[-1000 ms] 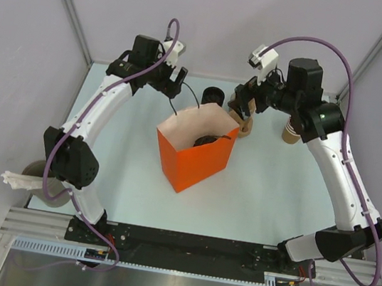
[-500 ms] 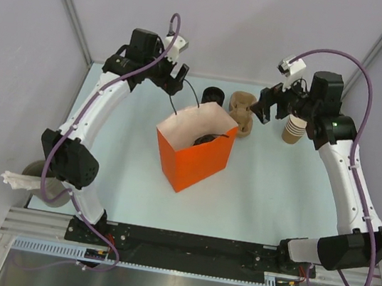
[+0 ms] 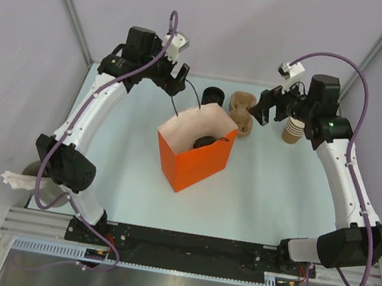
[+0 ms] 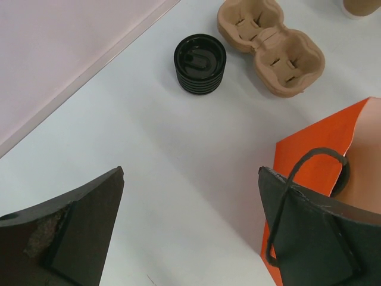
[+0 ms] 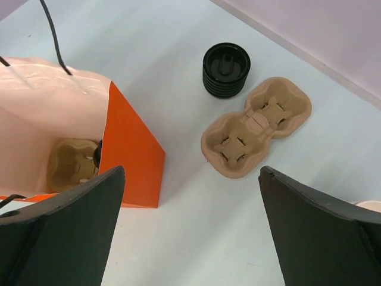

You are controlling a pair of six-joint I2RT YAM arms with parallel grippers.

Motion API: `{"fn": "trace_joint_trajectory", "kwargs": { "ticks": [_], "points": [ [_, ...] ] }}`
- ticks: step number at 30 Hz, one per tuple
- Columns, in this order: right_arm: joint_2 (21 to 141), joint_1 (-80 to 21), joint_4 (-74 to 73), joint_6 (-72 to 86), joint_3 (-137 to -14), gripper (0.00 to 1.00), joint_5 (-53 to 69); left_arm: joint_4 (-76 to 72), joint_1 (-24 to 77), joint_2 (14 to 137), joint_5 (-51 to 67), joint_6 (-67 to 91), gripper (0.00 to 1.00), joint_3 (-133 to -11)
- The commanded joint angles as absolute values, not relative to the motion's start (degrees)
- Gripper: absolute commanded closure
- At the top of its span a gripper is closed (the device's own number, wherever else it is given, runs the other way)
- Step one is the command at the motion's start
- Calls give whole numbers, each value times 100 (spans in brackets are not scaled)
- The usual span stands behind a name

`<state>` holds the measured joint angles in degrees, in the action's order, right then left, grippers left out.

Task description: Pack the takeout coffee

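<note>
Both claws were open, with nothing pinched in either.

From above, the left gripper (image 3: 178, 87) hung over the far left part of the pale table (image 3: 269, 198), its jaws spread. A thin black handle (image 3: 183, 100) rose from the orange paper bag (image 3: 195, 164) up to it. The bag stood upright near the middle of the table, mouth open. The takeout coffee (image 3: 204, 143) sat inside the bag, showing only as a dark round lid. Beyond the bag were a stack of black lids (image 3: 213, 94) and, to the right of that stack, a brown cardboard carrier (image 3: 240, 103). The right gripper (image 3: 259, 110) hovered just beside the carrier, jaws apart. A stack of tan cups (image 3: 292, 131) stood further right.

From the left wrist, the left gripper (image 4: 190, 176) showed two dark fingers set wide apart. The handle (image 4: 297, 173) lay looped across the right-hand finger, not squeezed between the two. The bag's corner (image 4: 321, 140) was at the lower right, with the lids (image 4: 200, 64) and the carrier (image 4: 271, 46) on the table beyond.

From the right wrist, the right gripper (image 5: 191, 173) was also spread wide and empty. In the bag (image 5: 134, 155) sat a second tan carrier (image 5: 68, 164). The coffee's black lid (image 5: 98, 154) peeked past the bag wall, and the cup itself was hidden. The lids (image 5: 226, 70) and the empty carrier (image 5: 256, 128) lay apart on the table.
</note>
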<state>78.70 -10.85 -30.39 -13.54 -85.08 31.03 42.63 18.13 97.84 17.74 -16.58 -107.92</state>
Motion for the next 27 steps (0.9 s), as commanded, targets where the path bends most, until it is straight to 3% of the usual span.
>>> {"fn": "trace_joint_trajectory", "kwargs": {
  "ticks": [1, 27],
  "points": [
    [7893, -1055, -2725, -1257, -8473, 0, 3217, 4193, 1881, 9396, 2030, -1714, 0, -11057],
    [7936, -905, -2549, -1116, -8192, 0, 3059, 3920, 1898, 8596, 1793, -1705, 1, -10943]
  ]
}}
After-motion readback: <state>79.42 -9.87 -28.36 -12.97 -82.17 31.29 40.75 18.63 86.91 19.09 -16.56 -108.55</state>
